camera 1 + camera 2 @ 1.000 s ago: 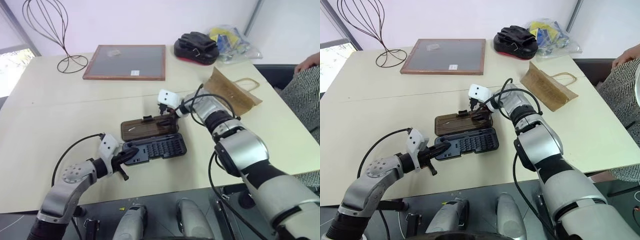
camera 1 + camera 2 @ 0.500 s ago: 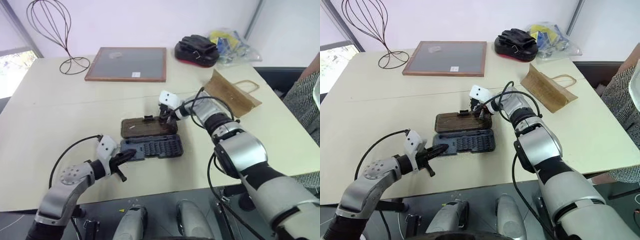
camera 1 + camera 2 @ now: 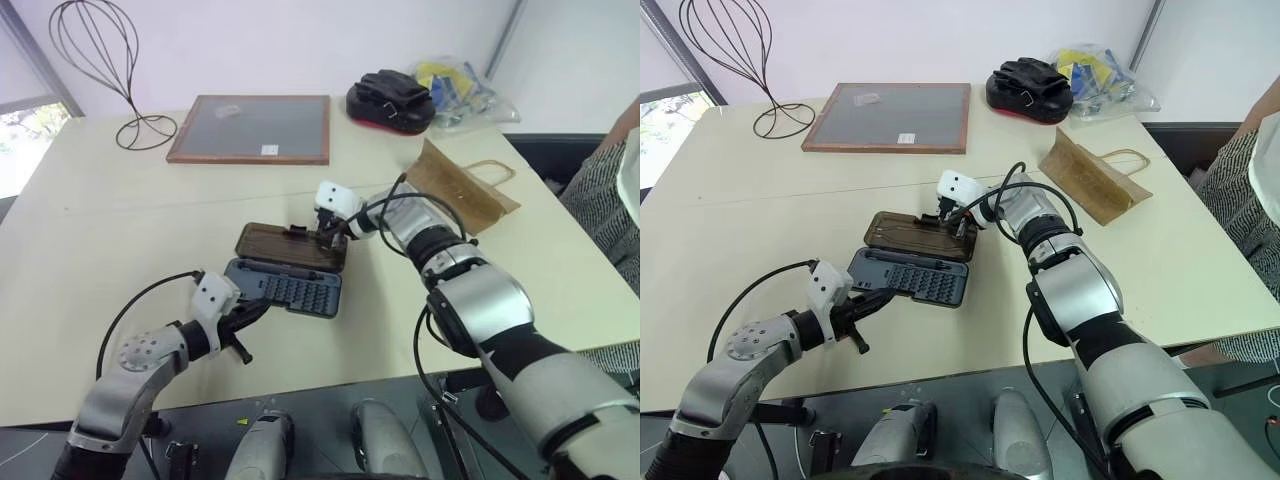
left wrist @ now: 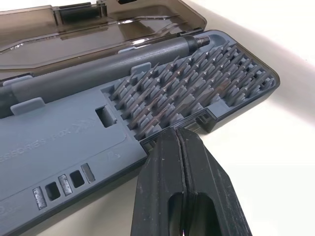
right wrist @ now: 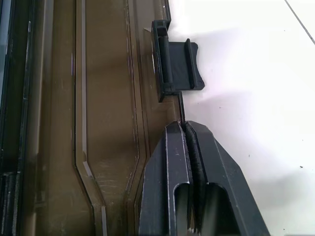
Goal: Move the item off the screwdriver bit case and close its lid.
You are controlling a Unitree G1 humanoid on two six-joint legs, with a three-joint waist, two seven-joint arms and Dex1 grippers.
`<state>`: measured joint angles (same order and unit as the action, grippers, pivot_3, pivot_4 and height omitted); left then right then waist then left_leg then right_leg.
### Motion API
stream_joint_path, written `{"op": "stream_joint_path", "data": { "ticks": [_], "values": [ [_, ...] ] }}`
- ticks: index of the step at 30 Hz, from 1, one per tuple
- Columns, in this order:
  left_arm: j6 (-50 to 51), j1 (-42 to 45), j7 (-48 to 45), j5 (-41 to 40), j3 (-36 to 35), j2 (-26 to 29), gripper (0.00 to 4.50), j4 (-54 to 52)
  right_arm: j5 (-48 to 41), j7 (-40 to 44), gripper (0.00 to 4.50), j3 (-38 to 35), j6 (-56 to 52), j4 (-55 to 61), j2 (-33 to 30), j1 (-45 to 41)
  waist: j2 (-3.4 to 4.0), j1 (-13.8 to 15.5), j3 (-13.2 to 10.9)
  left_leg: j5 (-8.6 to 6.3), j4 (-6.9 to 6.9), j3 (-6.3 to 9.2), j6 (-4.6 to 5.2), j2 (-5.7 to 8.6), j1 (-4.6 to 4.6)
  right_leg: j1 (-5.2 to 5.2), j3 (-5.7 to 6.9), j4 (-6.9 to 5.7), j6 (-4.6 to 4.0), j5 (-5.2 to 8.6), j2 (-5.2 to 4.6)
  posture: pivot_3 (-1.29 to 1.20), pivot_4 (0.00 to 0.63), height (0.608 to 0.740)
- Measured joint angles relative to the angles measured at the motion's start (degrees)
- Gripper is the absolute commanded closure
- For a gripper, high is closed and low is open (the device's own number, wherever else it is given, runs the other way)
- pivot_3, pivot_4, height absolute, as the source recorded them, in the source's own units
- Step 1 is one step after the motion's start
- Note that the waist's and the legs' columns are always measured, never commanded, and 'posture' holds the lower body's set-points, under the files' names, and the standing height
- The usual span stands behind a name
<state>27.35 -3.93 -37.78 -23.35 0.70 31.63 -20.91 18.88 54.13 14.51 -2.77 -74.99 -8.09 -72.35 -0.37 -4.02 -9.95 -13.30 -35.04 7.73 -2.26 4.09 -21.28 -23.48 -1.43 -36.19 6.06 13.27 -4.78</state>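
Your right end effector [image 3: 327, 236] is pinched tight on the far edge of the lid [image 3: 290, 246], beside its black latch [image 5: 178, 66]. Your left end effector [image 3: 252, 314] is closed with nothing in it, tips at the near edge of the screwdriver bit case [image 3: 283, 287], mid-bench. The item [image 3: 462, 186] lies well apart, toward the bench's right edge.

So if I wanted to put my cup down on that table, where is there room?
The widest bare patch lies between the wire stand, the wood-framed board and the open bit case. The table's near right corner, past the paper bag, is also bare. It is crowded around the case, where both grippers work.
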Motion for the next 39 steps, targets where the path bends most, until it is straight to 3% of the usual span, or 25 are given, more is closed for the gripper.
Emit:
{"op": "stream_joint_path", "data": {
  "ticks": [18,30,36,39],
  "values": [
    [-1.0,-2.1,-0.8,0.1,-4.5,2.0,4.50,-0.9,3.3,-0.6,4.46,1.3,2.7,0.8,0.6,1.4,-0.05,0.0,0.6,-0.09,0.07,0.02,-0.11,-0.06,0.09,0.03,0.00,0.02,-0.19,0.14,0.06,0.00,0.150,0.734],
    [0.9,0.9,0.1,-0.5,-6.2,2.2,4.50,-2.1,9.6,-7.1,4.46,8.3,12.6,0.6,0.8,1.2,-0.14,-0.2,0.8,-0.25,0.27,0.02,-0.24,-0.25,0.99,0.74,0.00,-0.02,-0.28,0.74,0.17,0.00,0.150,0.734],
    [0.5,6.7,-0.3,-0.2,-6.1,2.1,4.50,3.9,9.5,-5.7,4.46,8.8,16.4,2.0,-1.0,1.2,-0.11,0.0,0.7,-0.25,0.32,0.01,-0.25,-0.23,0.58,0.28,0.00,-0.05,-0.38,0.51,0.21,0.00,0.150,0.734],
    [-0.1,9.2,-0.7,0.2,-6.1,2.1,4.50,6.4,8.9,-4.1,4.46,8.8,17.4,5.3,-2.2,1.9,-0.07,0.1,0.7,-0.22,0.26,0.04,-0.31,-0.22,-0.10,-0.33,0.03,-0.06,-0.25,0.42,0.21,0.00,0.150,0.734]
  ]
}}
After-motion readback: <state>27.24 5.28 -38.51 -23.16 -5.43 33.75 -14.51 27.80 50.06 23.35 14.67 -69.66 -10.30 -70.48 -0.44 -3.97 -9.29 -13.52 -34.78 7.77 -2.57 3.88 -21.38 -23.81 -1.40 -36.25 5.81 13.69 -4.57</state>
